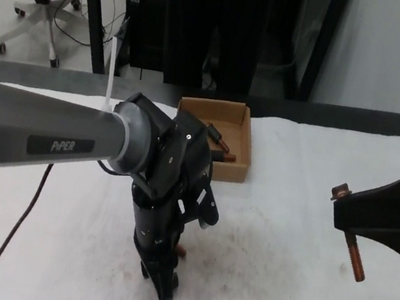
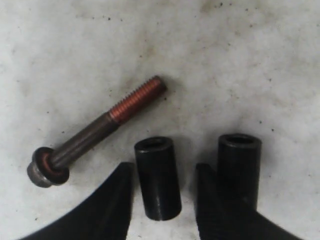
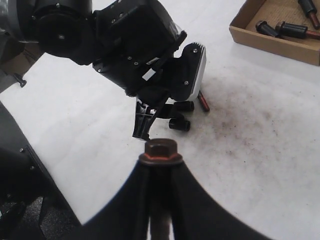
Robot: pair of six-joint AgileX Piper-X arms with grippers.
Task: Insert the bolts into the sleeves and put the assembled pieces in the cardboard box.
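Points the left gripper (image 2: 162,175) straight down at the bench (image 1: 278,280), fingers spread, with one sleeve (image 2: 157,187) lying between them. Just outside one finger, a second sleeve (image 2: 239,162); outside the other, a loose bolt (image 2: 95,132). Beyond this claw, the cardboard box (image 1: 231,171) with assembled pieces (image 1: 220,142). Holds the right gripper (image 3: 161,169) raised, well apart, clamped on a held bolt (image 1: 354,260), thread hanging below.

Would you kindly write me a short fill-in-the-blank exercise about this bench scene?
1. The right end effector grips a ____.
2. The open left end effector straddles one ____.
3. Beside the loose bolt are ____ sleeves.
4. Assembled pieces lie in the cardboard ____.

Missing words: bolt; sleeve; two; box.
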